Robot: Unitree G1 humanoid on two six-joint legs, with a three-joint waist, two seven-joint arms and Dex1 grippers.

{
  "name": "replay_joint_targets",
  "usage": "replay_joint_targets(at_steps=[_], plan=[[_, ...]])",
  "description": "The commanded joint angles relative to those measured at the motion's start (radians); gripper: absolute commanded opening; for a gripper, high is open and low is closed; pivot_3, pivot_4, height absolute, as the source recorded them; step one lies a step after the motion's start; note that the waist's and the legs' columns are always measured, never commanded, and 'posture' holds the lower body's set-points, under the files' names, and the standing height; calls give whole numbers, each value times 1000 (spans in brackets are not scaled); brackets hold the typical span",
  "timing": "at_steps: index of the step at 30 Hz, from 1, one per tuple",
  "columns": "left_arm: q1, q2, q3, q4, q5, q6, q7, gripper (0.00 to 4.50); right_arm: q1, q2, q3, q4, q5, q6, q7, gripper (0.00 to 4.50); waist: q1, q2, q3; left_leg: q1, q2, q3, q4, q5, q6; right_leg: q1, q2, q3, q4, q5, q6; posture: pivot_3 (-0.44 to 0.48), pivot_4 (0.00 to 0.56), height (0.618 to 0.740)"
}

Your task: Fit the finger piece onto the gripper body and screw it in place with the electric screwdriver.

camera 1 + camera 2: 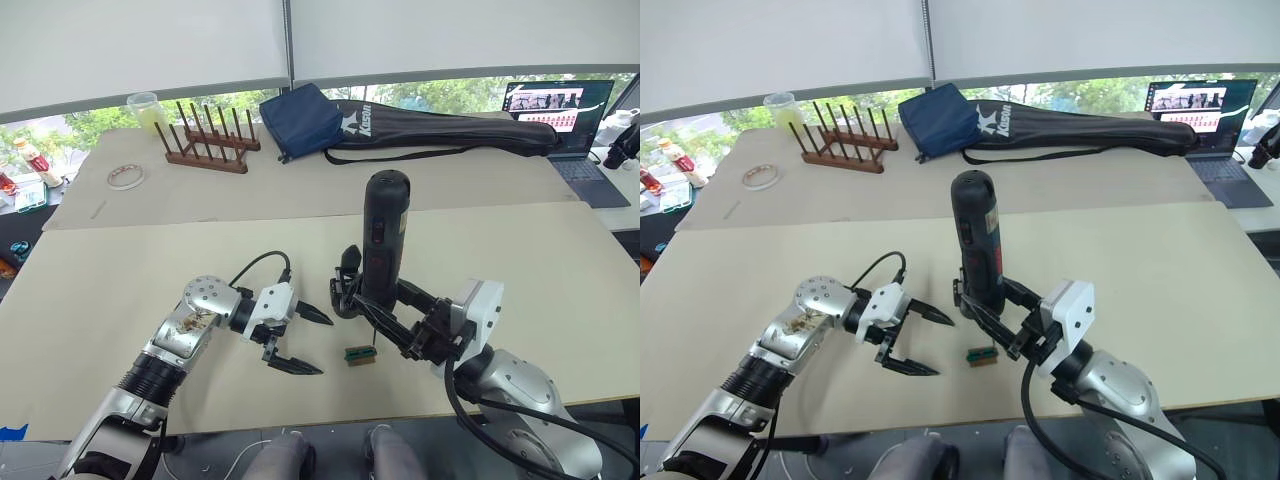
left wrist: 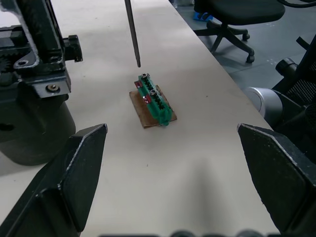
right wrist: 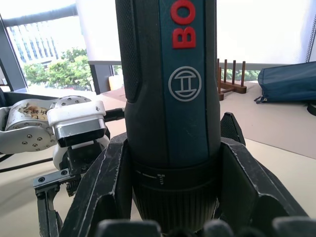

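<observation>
The right claw (image 1: 385, 318) grips the electric screwdriver (image 1: 383, 235) upright, bit above a green block (image 2: 154, 100). The left claw (image 1: 300, 340) hangs open and empty. Fitting and screwing look undone.

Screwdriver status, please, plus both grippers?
Right gripper shut on upright screwdriver. Left gripper open, empty. Bit over green block. Nothing in the way.

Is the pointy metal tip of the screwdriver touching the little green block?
Apart. In the left wrist view, the electric screwdriver's bit ends above the green block, with bare table visible between the tip and the block's near screw.
</observation>
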Motion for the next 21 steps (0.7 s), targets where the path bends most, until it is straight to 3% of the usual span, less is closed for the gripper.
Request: replay_joint_targets(at_steps=[1,21], plan=[[-6,6,9,-15,2,-14,-3,4500,-8,3,-4,-39,31,-31,6,1966,0,0,0,0,0,0,0,0,0,0,0,0,0,0,0,0,150,740],[-17,-3,13,-32,0,-7,27,4500,-4,3,3,-18,8,-58,21,1966,1,0,0,0,0,0,0,0,0,0,0,0,0,0,0,0,150,740]])
